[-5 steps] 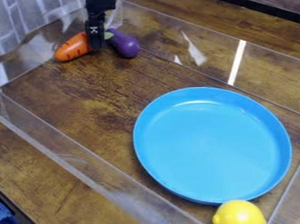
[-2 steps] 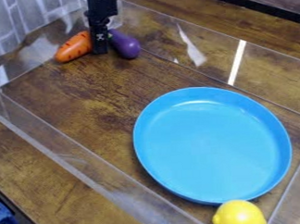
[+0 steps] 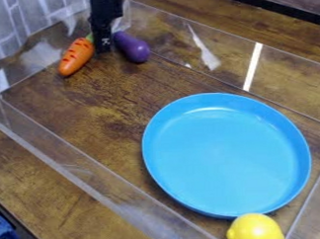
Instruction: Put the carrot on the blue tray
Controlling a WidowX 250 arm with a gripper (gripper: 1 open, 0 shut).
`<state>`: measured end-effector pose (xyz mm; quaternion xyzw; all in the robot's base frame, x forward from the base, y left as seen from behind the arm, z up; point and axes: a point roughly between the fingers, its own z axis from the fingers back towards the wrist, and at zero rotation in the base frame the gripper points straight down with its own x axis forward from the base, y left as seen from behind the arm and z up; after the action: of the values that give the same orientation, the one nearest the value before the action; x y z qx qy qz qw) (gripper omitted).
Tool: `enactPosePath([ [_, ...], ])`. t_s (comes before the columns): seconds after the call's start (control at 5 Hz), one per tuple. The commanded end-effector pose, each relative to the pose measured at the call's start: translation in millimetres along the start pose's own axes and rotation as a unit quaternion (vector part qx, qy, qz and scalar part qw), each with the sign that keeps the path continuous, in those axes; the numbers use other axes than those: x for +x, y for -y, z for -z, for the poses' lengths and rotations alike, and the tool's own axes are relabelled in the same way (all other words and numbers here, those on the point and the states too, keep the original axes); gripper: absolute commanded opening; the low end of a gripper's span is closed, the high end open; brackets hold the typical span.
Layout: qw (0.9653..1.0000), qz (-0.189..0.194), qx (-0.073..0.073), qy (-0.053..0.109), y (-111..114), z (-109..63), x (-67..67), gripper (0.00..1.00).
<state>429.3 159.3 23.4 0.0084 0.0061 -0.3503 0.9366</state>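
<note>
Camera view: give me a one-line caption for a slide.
Gripper pointing down between the carrot and a purple eggplant, the blue tray bare nearby, a lemon beside it.

Black boxy claw (image 3: 103,46), slim dark arm, small pale marking.

Dark wood-grain tabletop (image 3: 84,124), pretty glossy; blue tray (image 3: 227,154) is smooth shiny plastic; carrot (image 3: 76,57) probably matt plastic.

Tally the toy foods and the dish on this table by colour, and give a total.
Orange: 1, the carrot
Purple: 1, the eggplant
Yellow: 1, the lemon
Blue: 1, the blue tray
Total: 4
</note>
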Motion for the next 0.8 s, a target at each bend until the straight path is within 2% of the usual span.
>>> enactPosePath([
  [0.0, 0.9986, 0.023, 0.046, 0.015, 4.9, -34.6, 4.5, 0.0],
  [0.2, 0.9971, 0.049, 0.057, 0.015, 15.1, -35.3, 4.5, 0.0],
  [0.6, 0.9958, 0.058, 0.069, 0.011, 31.2, -28.5, 17.3, 0.0],
])
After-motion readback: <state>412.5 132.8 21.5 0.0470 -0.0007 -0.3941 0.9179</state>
